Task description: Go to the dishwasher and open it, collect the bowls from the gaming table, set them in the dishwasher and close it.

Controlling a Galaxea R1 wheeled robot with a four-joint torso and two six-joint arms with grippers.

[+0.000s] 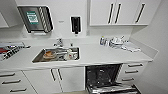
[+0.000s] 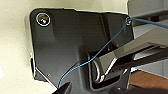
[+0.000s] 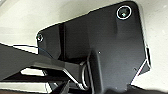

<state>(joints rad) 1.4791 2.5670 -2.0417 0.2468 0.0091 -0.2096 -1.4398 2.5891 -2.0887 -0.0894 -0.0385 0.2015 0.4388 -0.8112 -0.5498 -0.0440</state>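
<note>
I cannot tell if my claws are spread or pressed together. The dishwasher (image 1: 102,76) at five o'clock stands open under the table (image 1: 100,56). That part looks done. The bowls are left to fetch.

A white countertop (image 1: 105,56) runs below white wall cabinets (image 1: 115,12) with dark bar handles. The steel-grey sink basin (image 1: 37,58) holds an orange dish (image 1: 49,54) and pale crockery (image 1: 71,54). The open dishwasher (image 1: 102,75) shows a black interior with silvery wire racks. A grey metal towel dispenser (image 1: 36,18) carries a green-and-white label, beside a black wall-mounted soap dispenser (image 1: 75,24). White drawer fronts (image 1: 12,81) have dark handles. A red, black and white striped object (image 1: 8,51) lies at the counter's left end.
</note>
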